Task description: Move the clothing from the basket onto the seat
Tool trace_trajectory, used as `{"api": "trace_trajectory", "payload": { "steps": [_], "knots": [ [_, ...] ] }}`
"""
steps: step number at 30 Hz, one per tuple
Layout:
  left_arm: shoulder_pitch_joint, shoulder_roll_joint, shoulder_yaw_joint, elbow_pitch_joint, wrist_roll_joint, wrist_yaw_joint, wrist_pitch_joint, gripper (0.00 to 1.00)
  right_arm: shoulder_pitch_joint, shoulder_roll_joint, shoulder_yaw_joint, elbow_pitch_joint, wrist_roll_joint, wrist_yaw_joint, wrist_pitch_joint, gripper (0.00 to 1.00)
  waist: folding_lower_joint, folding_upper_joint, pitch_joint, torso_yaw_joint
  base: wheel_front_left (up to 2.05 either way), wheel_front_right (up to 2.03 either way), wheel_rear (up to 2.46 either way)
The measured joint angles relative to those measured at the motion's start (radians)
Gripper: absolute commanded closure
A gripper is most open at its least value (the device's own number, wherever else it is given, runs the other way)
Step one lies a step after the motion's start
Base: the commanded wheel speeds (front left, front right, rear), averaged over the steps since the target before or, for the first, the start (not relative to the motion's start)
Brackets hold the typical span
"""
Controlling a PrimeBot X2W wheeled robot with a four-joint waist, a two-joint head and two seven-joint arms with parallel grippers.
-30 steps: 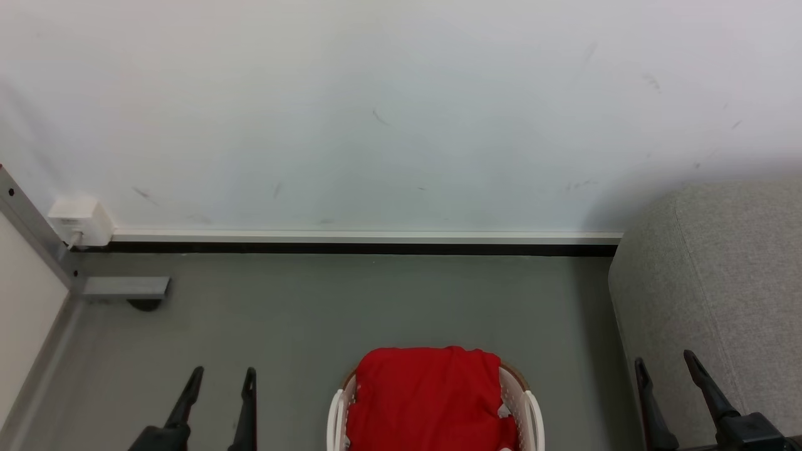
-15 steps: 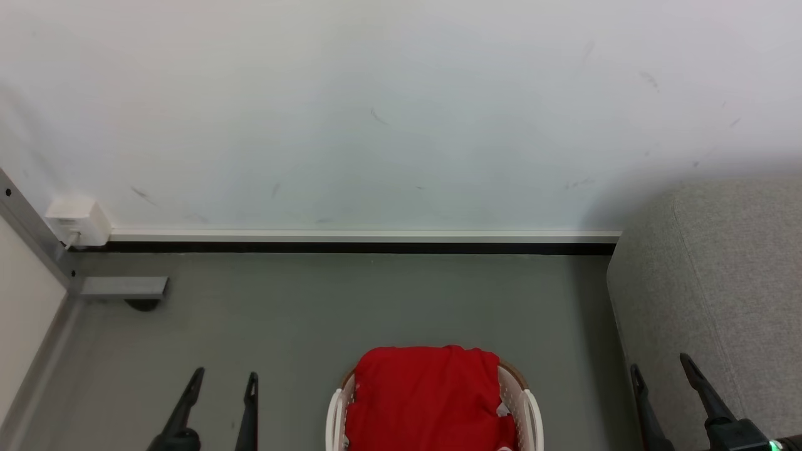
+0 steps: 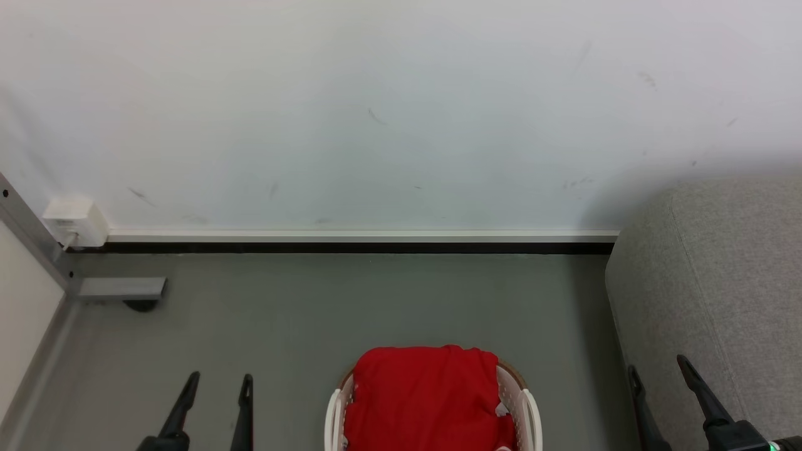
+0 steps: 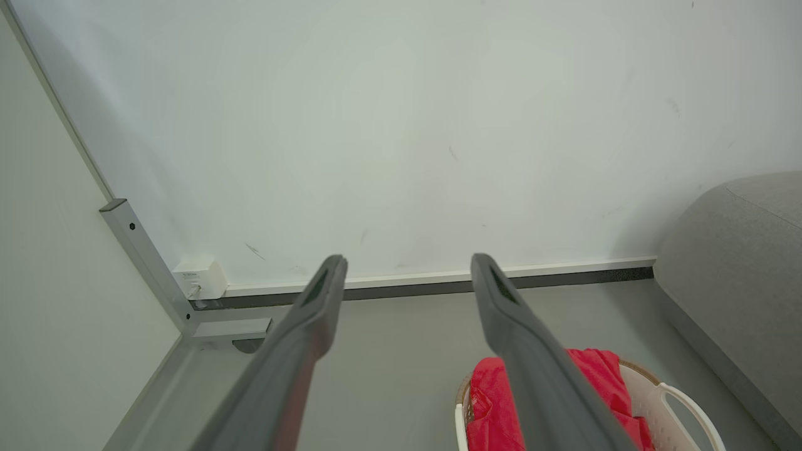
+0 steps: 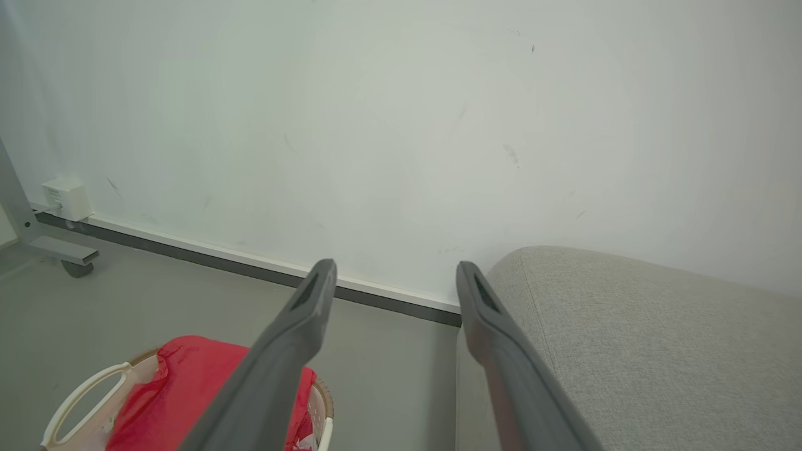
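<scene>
The left end effector [image 3: 220, 376] and right end effector [image 3: 656, 364] gape wide, empty; clothing [image 3: 426, 401] fills the basket [image 3: 534, 416] near the seat [image 3: 720, 282].

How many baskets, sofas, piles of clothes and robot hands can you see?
Cream-white perforated plastic basket: 1
Bright red fabric clothing pile: 1
Light-grey woven sofa: 1
Dark two-fingered grippers: 2, left gripper and right gripper, both open
Total: 5

no readable text, no labels, no brand marks, no numbers, no signs anywhere
</scene>
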State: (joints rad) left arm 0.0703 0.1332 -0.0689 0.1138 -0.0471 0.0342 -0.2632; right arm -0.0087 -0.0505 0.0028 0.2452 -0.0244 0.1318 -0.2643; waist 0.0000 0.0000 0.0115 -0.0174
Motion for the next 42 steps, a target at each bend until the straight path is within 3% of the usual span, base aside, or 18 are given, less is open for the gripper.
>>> {"api": "trace_trajectory", "payload": {
  "steps": [16, 24, 30, 42],
  "knots": [
    [0.0, -0.021, 0.029, 0.001, 0.02, -0.03, 0.0, 0.0, -0.003, 0.0, 0.007, 0.0, 0.007, 0.0, 0.0, 0.0, 0.0, 0.0, 0.008, -0.013, 0.0, 0.0, 0.0],
    [-0.053, -0.028, 0.016, 0.027, 0.02, -0.065, -0.001, 0.0, -0.038, 0.0, 0.019, -0.027, 0.012, 0.0, 0.0, 0.0, 0.0, 0.0, 0.063, -0.038, 0.0, 0.0, 0.0],
    [-0.185, -0.036, -0.039, 0.156, 0.029, -0.105, -0.001, 0.0, -0.113, 0.0, 0.034, -0.071, 0.018, 0.0, 0.0, 0.0, 0.0001, 0.0, 0.162, -0.063, 0.0, 0.0, 0.0],
    [-0.568, -0.051, -0.138, 0.512, 0.072, -0.132, 0.009, 0.0, -0.322, -0.001, 0.05, -0.19, 0.039, 0.0, -0.001, 0.0, 0.0003, 0.0, 0.443, -0.136, 0.0, 0.0, 0.0]
  ]
}}
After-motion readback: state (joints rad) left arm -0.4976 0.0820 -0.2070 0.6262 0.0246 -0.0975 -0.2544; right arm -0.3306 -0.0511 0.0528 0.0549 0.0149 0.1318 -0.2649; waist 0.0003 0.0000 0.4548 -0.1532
